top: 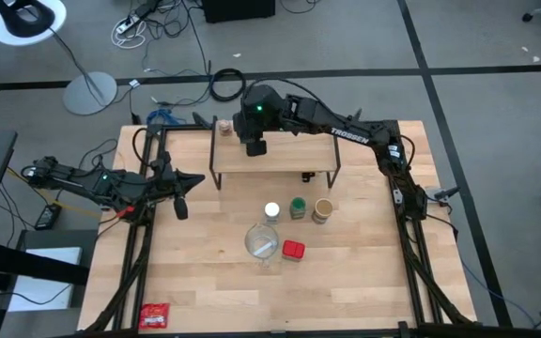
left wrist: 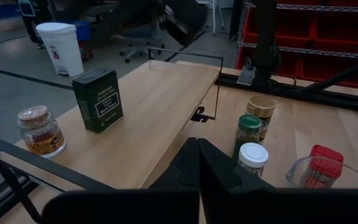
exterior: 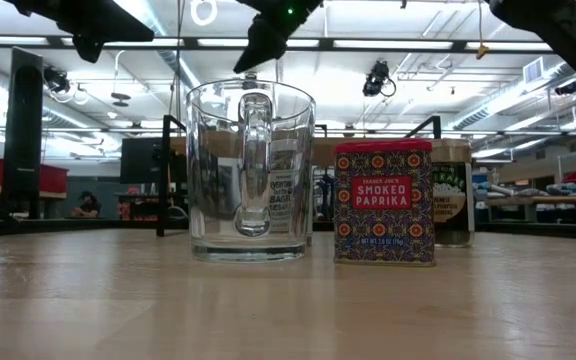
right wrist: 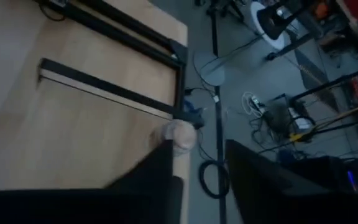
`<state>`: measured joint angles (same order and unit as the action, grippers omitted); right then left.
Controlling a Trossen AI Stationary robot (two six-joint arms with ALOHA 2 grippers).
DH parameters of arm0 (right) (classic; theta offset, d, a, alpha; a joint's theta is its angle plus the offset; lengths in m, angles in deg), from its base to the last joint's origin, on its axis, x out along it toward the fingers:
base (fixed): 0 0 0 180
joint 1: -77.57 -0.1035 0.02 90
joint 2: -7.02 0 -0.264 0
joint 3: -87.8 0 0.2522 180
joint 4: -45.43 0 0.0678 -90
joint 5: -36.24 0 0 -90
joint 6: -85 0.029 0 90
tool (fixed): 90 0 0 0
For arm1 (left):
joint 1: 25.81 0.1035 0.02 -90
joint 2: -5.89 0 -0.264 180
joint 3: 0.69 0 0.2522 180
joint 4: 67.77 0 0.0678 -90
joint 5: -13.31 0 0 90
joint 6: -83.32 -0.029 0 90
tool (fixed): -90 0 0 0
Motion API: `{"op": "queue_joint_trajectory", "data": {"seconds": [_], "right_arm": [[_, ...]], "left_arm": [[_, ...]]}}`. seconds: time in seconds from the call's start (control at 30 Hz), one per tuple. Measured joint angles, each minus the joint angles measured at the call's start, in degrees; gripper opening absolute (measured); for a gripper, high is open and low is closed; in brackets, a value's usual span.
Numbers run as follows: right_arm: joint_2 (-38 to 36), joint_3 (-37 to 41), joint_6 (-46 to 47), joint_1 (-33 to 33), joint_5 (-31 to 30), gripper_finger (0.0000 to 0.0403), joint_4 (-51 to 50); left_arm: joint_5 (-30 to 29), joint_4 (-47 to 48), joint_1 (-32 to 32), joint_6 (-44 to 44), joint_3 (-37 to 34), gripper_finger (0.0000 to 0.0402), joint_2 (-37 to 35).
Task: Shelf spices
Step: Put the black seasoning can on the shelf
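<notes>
Currently we note right tool (top: 255, 146) over shelf (top: 280, 155), fingers apart, above dark green tin (left wrist: 97, 100), brownish jar (left wrist: 40, 131) beside, left tool (top: 180, 208) closed, idle above the tabletop (top: 346, 282).

Table and shelf, loaded up.
On the shelf (top: 280, 155): dark green tin (left wrist: 97, 100) and tiny brownish jar (top: 224, 126). On the table (top: 346, 282): white-lidded jar (top: 271, 211), green-lidded jar (top: 298, 207), tan-lidded jar (top: 323, 209), glass mug (top: 261, 242), red paprika tin (top: 293, 250), red packet (top: 154, 315).
</notes>
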<state>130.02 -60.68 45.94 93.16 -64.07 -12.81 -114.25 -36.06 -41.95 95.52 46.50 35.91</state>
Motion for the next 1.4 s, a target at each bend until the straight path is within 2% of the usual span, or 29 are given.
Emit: {"op": "queue_joint_trajectory", "data": {"seconds": [0.1, 0.17, 0.27, 0.43, 0.77, 0.97, 1.13, 1.4], "right_arm": [[0.0, 1.6, 2.9, 0.4, 0.0, 0.0042, -2.9], [0.1, 2.5, 5.5, 1.0, 0.0, 0.0013, -5.8], [0.1, 3.0, 9.9, 1.6, -0.2, 0.0006, -8.0], [0.0, 3.4, 11.2, 1.2, -0.6, 0.0002, -7.9], [0.0, 3.4, 12.1, -4.2, 1.2, 0.0001, -6.4], [0.0, 3.4, 17.6, -5.5, -2.5, 0.0000, -6.0], [-0.1, 3.4, 18.3, -5.5, -3.7, 0.0000, -3.9], [-6.3, 3.4, 17.2, -5.5, -3.6, 0.0000, -1.9]], "left_arm": [[0.1, 0.6, 0.0, 0.0, 0.0, 0.0001, 0.0], [0.2, 0.9, 0.0, 0.0, 0.0, 0.0001, 0.0], [0.2, 1.2, 0.0, 0.0, 0.0, 0.0001, 0.0], [0.2, 1.2, 0.0, -0.1, 0.0, 0.0001, 0.0], [0.2, 1.3, 0.0, -1.3, 0.0, 0.0001, 0.0], [0.2, 1.3, 0.0, -1.5, 0.0, 0.0001, 0.0], [0.3, 1.4, 0.0, -1.5, 0.0, 0.0001, 0.0], [1.5, 1.8, 0.0, -1.4, 0.0, 0.0001, 0.0]]}}
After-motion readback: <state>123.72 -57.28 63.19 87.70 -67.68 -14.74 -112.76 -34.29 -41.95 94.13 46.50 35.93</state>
